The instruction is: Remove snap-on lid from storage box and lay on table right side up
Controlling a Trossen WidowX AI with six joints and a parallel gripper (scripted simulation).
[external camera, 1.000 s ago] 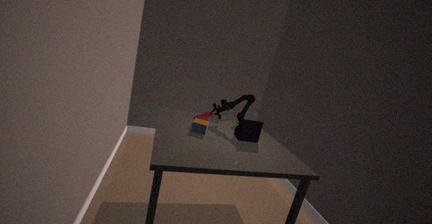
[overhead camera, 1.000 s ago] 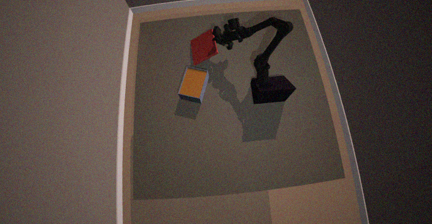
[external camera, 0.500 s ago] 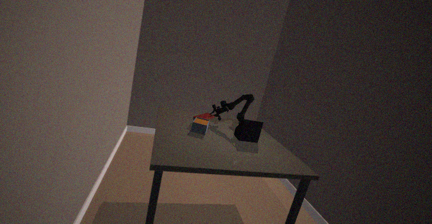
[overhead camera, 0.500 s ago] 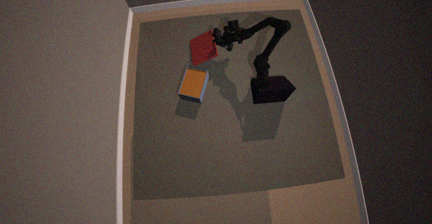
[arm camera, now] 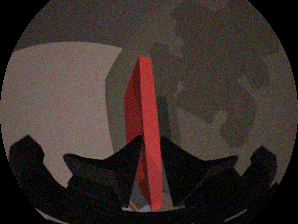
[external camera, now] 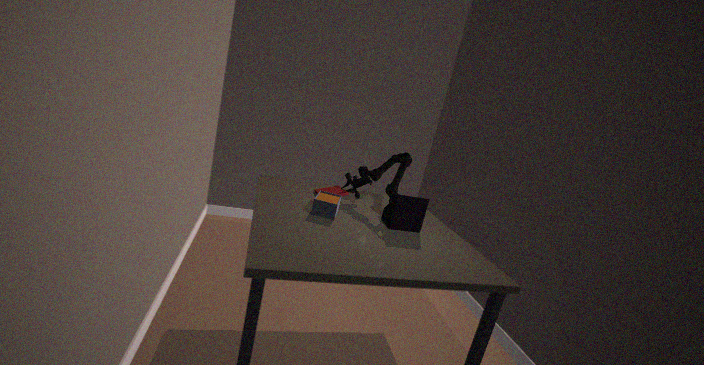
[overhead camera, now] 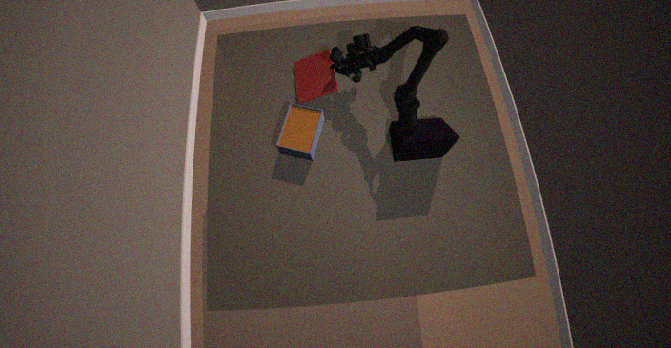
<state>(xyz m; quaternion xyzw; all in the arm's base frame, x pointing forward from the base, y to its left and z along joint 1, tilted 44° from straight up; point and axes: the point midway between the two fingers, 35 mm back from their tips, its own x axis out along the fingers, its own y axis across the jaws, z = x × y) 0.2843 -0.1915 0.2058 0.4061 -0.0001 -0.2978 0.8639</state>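
While the box sits uncovered, gripper (overhead camera: 335, 61) (external camera: 345, 187) (arm camera: 150, 139) narrowly parted, clamped on red lid (overhead camera: 315, 77) (external camera: 331, 190) (arm camera: 149, 105) edge.

The red lid (overhead camera: 315, 77) (external camera: 331, 190) (arm camera: 148, 110) looks like smooth, matt plastic. The blue box (overhead camera: 318, 134) (external camera: 325, 209) seems plastic too, its sides smooth. The surface (overhead camera: 286, 237) (external camera: 350, 259) appears matt.

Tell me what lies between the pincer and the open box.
Top view: the near corner of the red lid, gripped by the pincer, then shadowed tabletop.
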